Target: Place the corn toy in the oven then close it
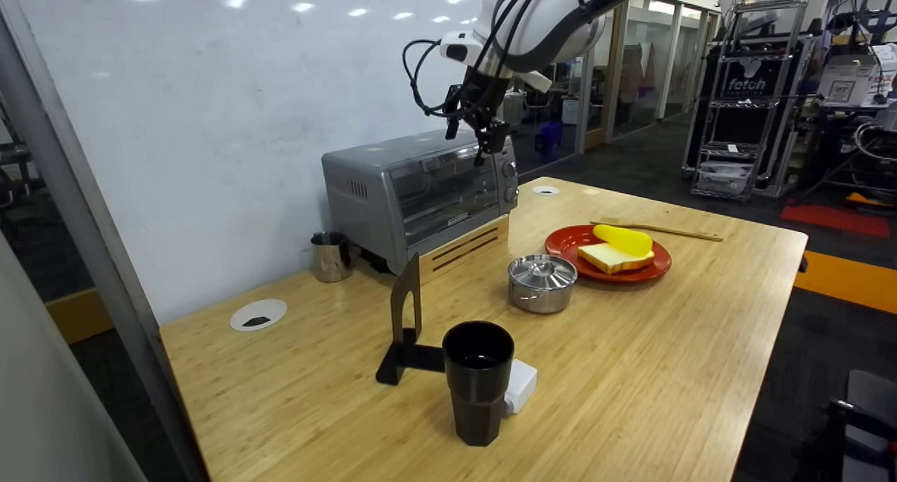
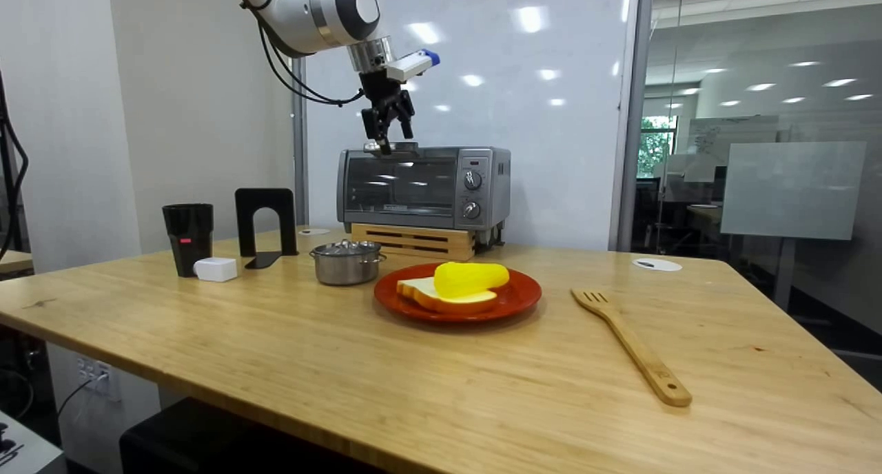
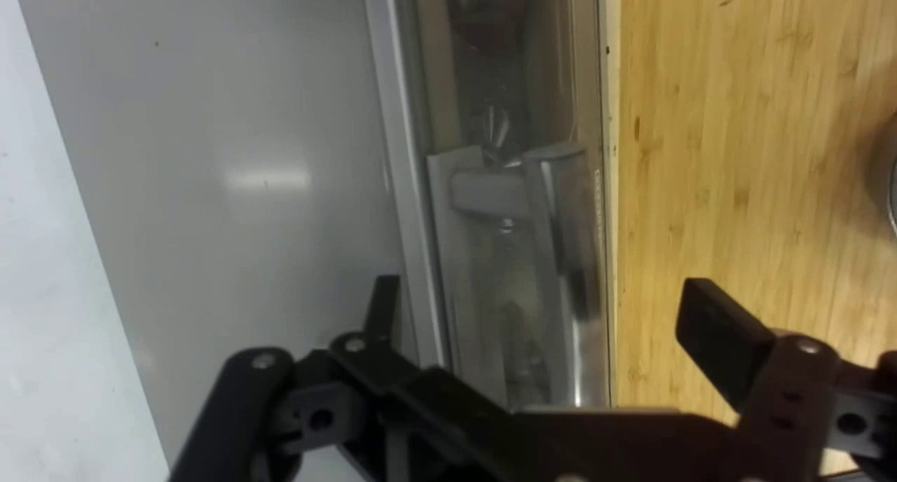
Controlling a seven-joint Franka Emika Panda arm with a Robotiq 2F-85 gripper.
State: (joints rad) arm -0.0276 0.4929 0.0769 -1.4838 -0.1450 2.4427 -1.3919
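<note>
The silver-grey oven (image 1: 357, 195) stands against the whiteboard on a wooden stand, its glass door (image 2: 402, 187) looking closed. Just above its front top edge hangs my gripper (image 2: 397, 143). In the wrist view the fingers straddle the door handle (image 3: 553, 258) from above, apart from each other and with nothing gripped. One fingertip (image 3: 384, 300) lies over the oven top, the opposite one over the table side. On a bread slice (image 2: 441, 298) on the red plate (image 2: 527, 295) rests a bright yellow elongated toy, seemingly the corn toy (image 1: 624, 239); glare washes out its detail.
A lidded metal pot (image 1: 542, 286) sits between plate and oven. Toward the table's other end are a black bookend (image 2: 265, 205), a black cup (image 1: 478, 377) and a white block (image 2: 216, 269). A steel cup (image 1: 331, 258) stands beside the oven; a wooden spatula (image 2: 637, 350) lies past the plate.
</note>
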